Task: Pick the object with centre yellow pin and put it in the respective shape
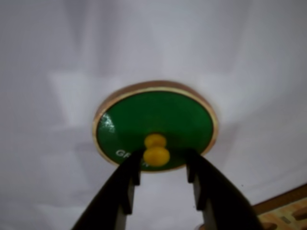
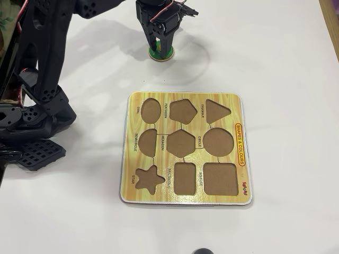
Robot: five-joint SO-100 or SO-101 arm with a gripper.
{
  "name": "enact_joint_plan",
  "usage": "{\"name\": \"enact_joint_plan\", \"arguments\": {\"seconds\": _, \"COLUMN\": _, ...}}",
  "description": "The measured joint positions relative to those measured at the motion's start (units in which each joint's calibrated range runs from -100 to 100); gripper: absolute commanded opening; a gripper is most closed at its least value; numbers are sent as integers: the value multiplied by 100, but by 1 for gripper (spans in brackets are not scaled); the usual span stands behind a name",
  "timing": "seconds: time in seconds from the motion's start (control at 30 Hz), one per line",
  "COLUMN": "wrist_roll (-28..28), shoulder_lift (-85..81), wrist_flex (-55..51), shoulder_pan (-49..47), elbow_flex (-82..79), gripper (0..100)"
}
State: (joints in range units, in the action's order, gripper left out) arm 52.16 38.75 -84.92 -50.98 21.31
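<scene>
The white table point(image 2: 286, 63) fills the overhead view, with the black arm point(image 2: 47, 79) rising along its left edge and reaching across the top. Below the middle lies the yellow wood-grain board point(image 2: 186, 197), flat on the table, all its brown cut-outs bare: oval, pentagon and triangle in the top row, semicircle, hexagon and the circle cut-out point(image 2: 219, 142) in the middle row at right, star, rectangle and square at the bottom. A corner of the board point(image 1: 288, 211) also shows at the lower right of the wrist view.

The gripper point(image 2: 159, 48) hangs near the top of the overhead view, well apart from the board and above its left half. Under it sits the green disc point(image 2: 165, 53), mostly hidden there, lying flat on the table. In the wrist view the disc point(image 1: 158, 115) shows its pale rim and white lettering, and the gripper point(image 1: 164, 165) has its two dark fingers spread on either side of the yellow knob point(image 1: 156, 154), with a gap at each side, not clamped on it
</scene>
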Motion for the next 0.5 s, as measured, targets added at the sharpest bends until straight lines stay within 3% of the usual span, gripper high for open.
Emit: {"name": "enact_joint_plan", "arguments": {"seconds": 0.5, "wrist_roll": 0, "shoulder_lift": -17, "wrist_flex": 737, "shoulder_pan": 0, "elbow_flex": 18, "gripper": 12}}
